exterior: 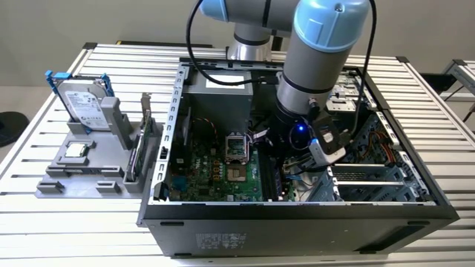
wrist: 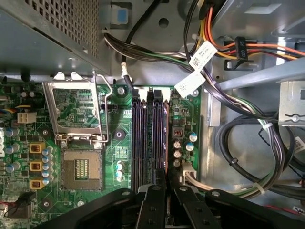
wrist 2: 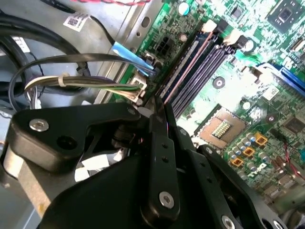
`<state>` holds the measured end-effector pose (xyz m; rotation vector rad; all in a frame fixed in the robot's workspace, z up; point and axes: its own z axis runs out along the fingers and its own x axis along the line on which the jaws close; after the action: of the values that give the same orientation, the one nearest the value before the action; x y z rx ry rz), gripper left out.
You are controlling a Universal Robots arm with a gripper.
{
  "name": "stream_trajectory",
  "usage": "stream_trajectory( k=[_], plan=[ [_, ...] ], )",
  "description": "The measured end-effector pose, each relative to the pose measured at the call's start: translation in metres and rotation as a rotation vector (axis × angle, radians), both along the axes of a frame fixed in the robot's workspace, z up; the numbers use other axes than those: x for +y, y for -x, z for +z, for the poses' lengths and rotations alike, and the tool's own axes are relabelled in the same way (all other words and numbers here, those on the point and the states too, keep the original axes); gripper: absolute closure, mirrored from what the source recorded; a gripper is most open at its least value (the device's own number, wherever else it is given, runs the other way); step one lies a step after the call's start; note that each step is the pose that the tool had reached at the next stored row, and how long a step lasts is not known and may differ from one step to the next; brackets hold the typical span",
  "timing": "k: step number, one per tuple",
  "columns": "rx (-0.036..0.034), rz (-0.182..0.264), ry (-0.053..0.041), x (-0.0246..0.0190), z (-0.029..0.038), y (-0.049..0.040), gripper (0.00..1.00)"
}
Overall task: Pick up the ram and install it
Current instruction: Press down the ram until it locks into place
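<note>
The ram [wrist: 165, 143] shows edge-on as a thin brownish strip along the outermost of the dark memory slots [wrist: 145, 138], on the side away from the CPU socket. Whether it is seated or just above the slot I cannot tell. My gripper [wrist: 167, 191] is shut on one end of it, a black finger [wrist: 152, 205] on each side. In the second wrist view the ram [wrist 2: 188, 64] runs as a pinkish line from the gripper [wrist 2: 159, 112] along the slots. In the exterior view my arm reaches down into the open case, with the gripper [exterior: 281, 167] low over the green motherboard [exterior: 215, 172].
An open CPU socket [wrist: 81, 169] lies beside the slots. Cable bundles [wrist: 248, 143] and the case wall crowd the other side. Outside the case [exterior: 297, 222], a grey fixture [exterior: 82, 172] holds a hard drive [exterior: 83, 105], a CPU chip [exterior: 77, 149] and an upright card [exterior: 144, 130].
</note>
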<state>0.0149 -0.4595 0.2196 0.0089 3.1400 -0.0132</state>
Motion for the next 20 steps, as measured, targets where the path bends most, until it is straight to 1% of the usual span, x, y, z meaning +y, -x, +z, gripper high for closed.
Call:
stream_trajectory(
  k=[7,14,20],
  plan=[
    [0.0003,-0.006,0.0003,-0.0002,-0.0002,-0.0006,1.0],
    [0.0003,-0.009,0.0005,-0.0001,-0.002,-0.0006,1.0],
    [0.0002,-0.021,0.0001,-0.0001,-0.0024,-0.001,1.0]
  ],
)
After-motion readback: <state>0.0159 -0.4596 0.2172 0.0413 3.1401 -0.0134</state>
